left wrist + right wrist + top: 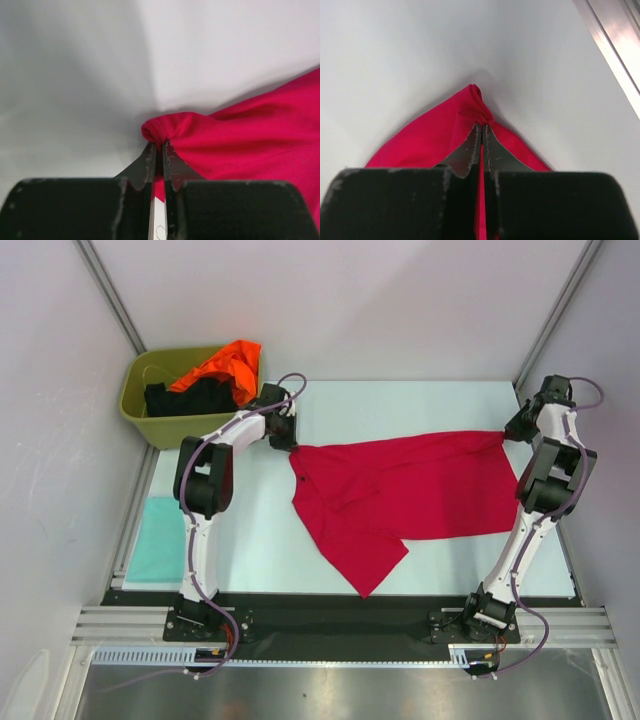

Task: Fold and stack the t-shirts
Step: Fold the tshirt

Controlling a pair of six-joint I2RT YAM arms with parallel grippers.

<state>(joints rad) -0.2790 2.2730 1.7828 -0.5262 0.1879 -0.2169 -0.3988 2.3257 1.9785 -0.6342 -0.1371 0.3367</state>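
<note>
Red t-shirt (400, 490): spread, rumpled, across white table (250, 540) | left gripper (157, 146): jaws pinched on its left corner | right gripper (481, 127): jaws pinched on its right corner | orange t-shirt (225, 365), black t-shirt (190, 400): in green tub (135, 405), far left

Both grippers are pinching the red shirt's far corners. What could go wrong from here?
The left gripper and right gripper each pinch only a small bunch of the red shirt, so a corner might slip when lifted. The shirt's far part lies rumpled and doubled over; lifting may not flatten it.
</note>
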